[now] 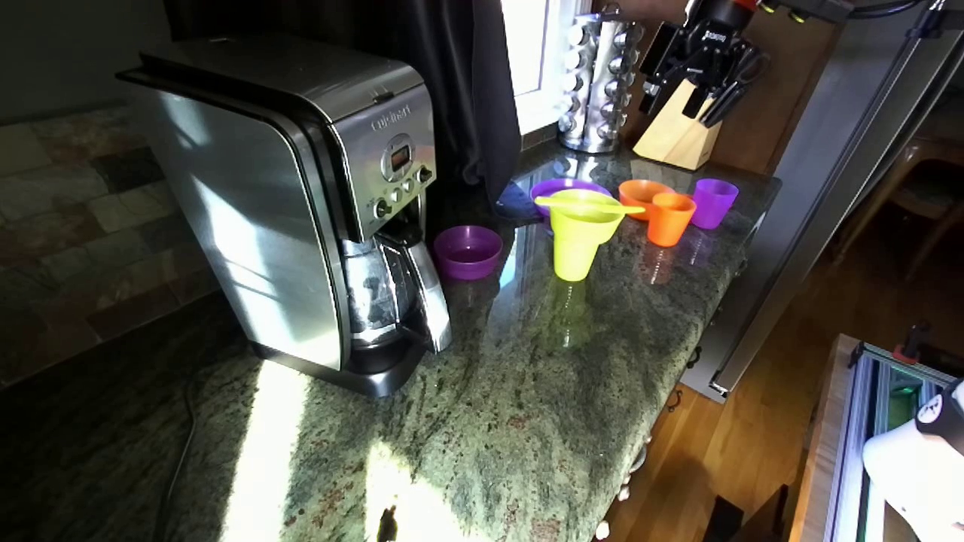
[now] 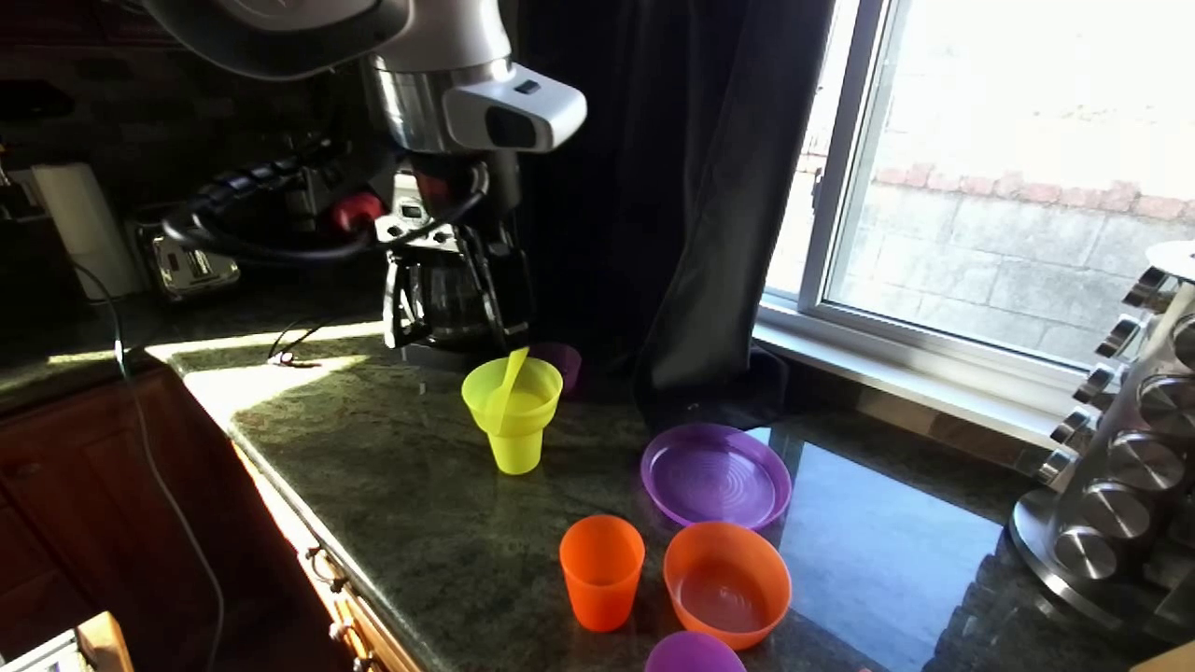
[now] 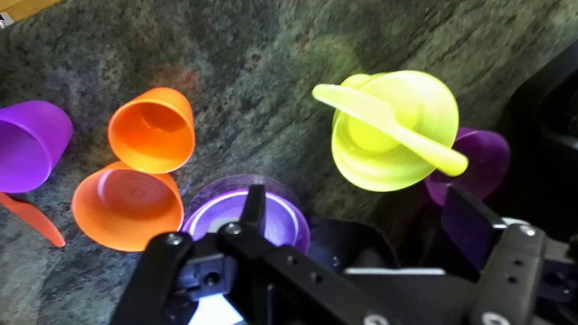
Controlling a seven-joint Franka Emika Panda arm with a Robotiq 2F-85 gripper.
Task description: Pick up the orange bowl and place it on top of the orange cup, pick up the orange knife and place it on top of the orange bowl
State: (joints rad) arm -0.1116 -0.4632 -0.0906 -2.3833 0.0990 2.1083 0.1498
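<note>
The orange bowl (image 3: 128, 216) stands upright on the counter, close beside the orange cup (image 3: 156, 128). Both show in both exterior views, bowl (image 2: 728, 597) and cup (image 2: 602, 574), bowl (image 1: 640, 193) and cup (image 1: 670, 222); both look empty. The orange knife (image 3: 38, 221) lies on the counter beside the bowl in the wrist view, partly cut off by the frame edge. My gripper (image 3: 356, 198) is wide open with nothing between its fingers. It hangs high above the counter, apart from the orange things, which lie off to its left in the wrist view.
A yellow cup (image 2: 516, 453) carries a yellow bowl (image 3: 388, 171) with a yellow knife (image 3: 393, 124) across it. A purple plate (image 2: 717, 476), purple cup (image 3: 49, 131) and purple bowl (image 1: 467, 256) stand nearby. A coffee maker (image 1: 256, 188), spice rack (image 2: 1120, 467), knife block (image 1: 678, 135) and curtain border the area.
</note>
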